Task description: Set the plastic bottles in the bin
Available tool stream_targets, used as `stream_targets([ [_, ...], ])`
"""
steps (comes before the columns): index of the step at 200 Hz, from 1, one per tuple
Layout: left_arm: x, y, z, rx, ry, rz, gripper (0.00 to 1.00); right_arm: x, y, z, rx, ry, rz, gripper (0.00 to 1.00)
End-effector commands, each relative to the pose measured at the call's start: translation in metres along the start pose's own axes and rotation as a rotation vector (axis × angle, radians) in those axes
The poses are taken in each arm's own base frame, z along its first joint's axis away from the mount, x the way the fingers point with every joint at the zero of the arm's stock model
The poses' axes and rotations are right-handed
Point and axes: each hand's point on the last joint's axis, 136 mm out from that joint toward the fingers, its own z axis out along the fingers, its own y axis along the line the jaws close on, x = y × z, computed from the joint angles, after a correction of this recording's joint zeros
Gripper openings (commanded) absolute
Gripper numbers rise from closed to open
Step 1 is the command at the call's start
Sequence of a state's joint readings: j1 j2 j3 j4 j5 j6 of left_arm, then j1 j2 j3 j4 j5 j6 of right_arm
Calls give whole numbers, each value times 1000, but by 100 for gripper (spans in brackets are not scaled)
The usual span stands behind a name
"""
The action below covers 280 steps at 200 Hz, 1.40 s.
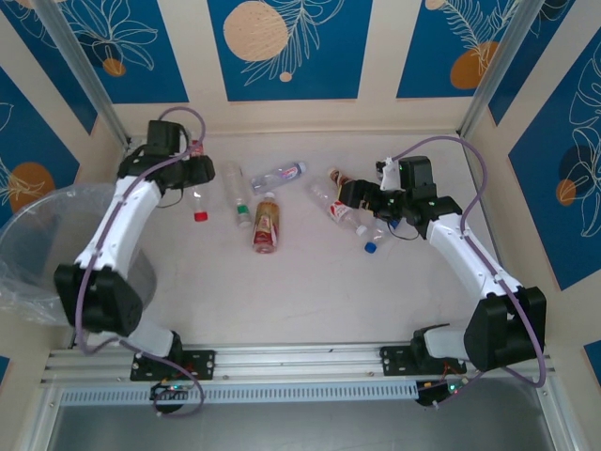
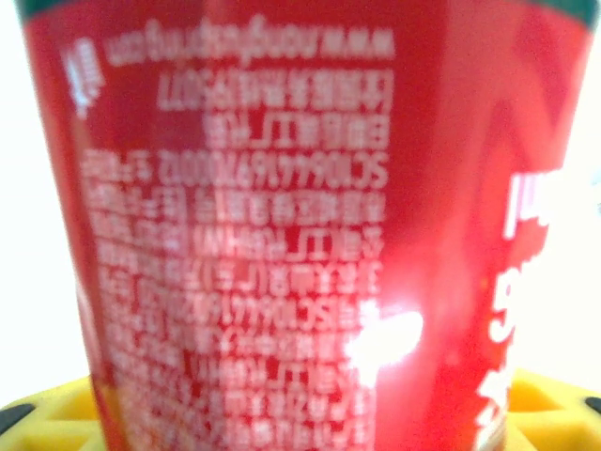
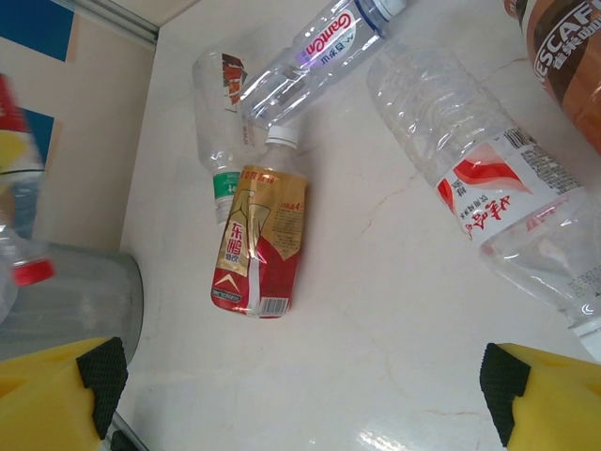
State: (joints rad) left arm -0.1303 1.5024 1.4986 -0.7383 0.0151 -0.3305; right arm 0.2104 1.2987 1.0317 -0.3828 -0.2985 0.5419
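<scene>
My left gripper [image 1: 194, 167] is at the far left of the table, shut on a red-labelled plastic bottle [image 2: 282, 225] whose red cap [image 1: 200, 215] points toward the near edge. The label sits close between its yellow fingers [image 2: 42, 423]. My right gripper [image 1: 355, 197] stands open over the right-hand bottles, with bare table between its black pads [image 3: 101, 371]. Loose bottles lie mid-table: a red-and-gold one [image 3: 258, 240], a clear green-banded one [image 3: 218, 132], a clear bluish-labelled one [image 3: 319, 47], a clear one with a red-white label [image 3: 488, 188] and a brown-labelled one [image 3: 563, 56]. The bin [image 1: 33, 211] stands at the left.
A blue-capped bottle [image 1: 374, 246] lies near the right arm's wrist. Blue patterned walls and metal posts close off the back and sides. The arm bases sit on a rail [image 1: 300, 362] at the near edge. The near half of the table is bare white surface [image 1: 300, 301].
</scene>
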Motion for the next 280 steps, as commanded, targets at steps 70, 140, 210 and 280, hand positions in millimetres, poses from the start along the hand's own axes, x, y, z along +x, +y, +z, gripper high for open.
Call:
stream_targets([
  [70, -38, 48, -170, -183, -260, 56, 60, -6, 9, 10, -35, 4, -11, 99],
  [140, -33, 164, -249, -609, -435, -184, 58, -8, 7, 13, -21, 7, -26, 99],
  [210, 9, 228, -224, -853, -464, -336, 67, -3, -1, 18, -5, 19, -27, 99],
  [280, -1, 187, -197, -525, -423, -423, 92, 0, -5, 14, 13, 16, -31, 99],
])
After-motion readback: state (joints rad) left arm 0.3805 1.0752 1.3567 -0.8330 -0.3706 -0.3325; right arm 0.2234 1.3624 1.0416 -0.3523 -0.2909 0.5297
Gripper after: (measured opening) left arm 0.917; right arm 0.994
